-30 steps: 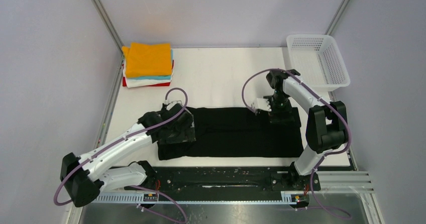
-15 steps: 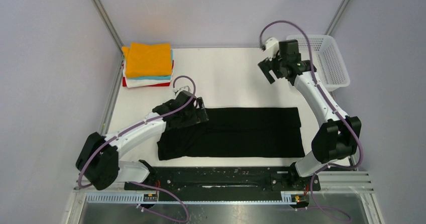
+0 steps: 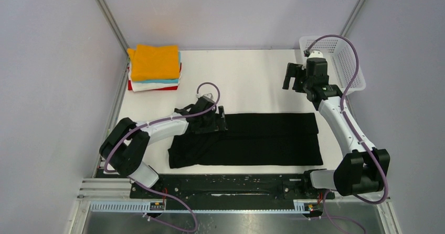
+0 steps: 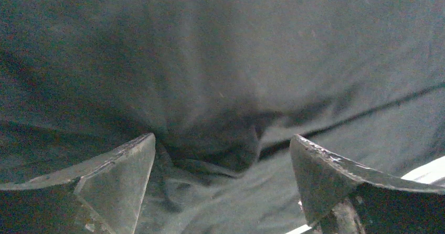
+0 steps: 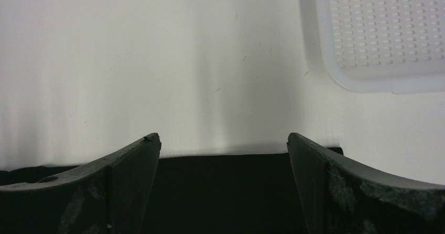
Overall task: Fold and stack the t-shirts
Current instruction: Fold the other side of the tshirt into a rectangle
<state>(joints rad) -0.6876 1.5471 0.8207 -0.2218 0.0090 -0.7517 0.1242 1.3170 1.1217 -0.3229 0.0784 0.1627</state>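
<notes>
A large black t-shirt [image 3: 262, 142] lies as a long folded strip across the near half of the table. My left gripper [image 3: 219, 123] is low over its upper left part. In the left wrist view the left gripper [image 4: 223, 139] is open, with bunched black cloth [image 4: 220, 87] under and between its fingers. My right gripper [image 3: 290, 76] is raised above the table near the basket, open and empty. In the right wrist view the right gripper [image 5: 223, 137] looks down on the shirt's far edge [image 5: 220, 192]. A folded stack [image 3: 155, 66] at the back left has orange on top, then teal, white and red.
A white plastic mesh basket [image 3: 354, 66] stands at the back right corner; it also shows in the right wrist view [image 5: 367, 84]. Grey walls and metal frame posts enclose the white table [image 3: 236, 82]. A black rail [image 3: 225, 184] runs along the near edge.
My right gripper lifted off the shirt's right end and swung up toward the basket. My left gripper slid right along the shirt, and the shirt's left end shifted slightly right.
</notes>
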